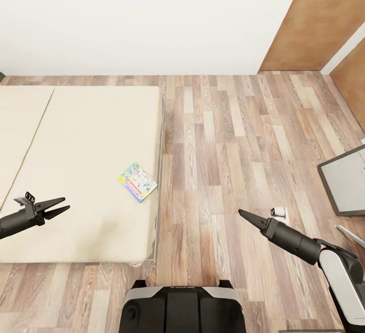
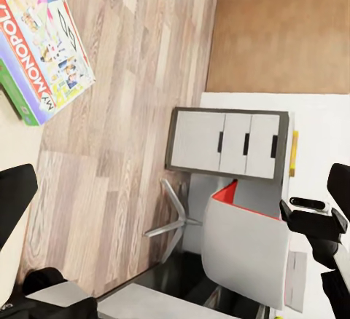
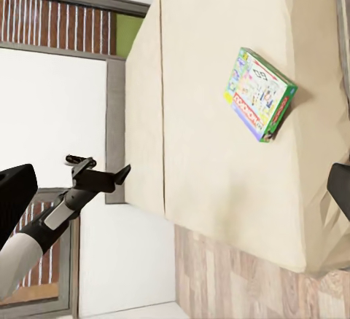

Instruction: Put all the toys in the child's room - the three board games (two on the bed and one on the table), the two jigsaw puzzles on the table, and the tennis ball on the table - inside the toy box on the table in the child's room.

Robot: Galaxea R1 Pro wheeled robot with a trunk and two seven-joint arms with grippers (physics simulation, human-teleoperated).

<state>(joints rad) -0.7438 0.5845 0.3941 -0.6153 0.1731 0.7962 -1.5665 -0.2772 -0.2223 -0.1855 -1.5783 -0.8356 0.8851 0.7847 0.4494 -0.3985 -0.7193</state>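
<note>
Bright, even, flat rendered light; only faint soft shadows on the bed (image 1: 91, 135); all views sharp, no glare.

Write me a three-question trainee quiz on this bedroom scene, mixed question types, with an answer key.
1. True or false: the board game lies on the bed.
2. Multiple choice: the left end effector is A) open and empty, B) shut on the board game, C) resting on the floor.
3. Fill in: the right end effector hangs over the wooden ____.

Key: 1 true; 2 A; 3 floor.
</note>
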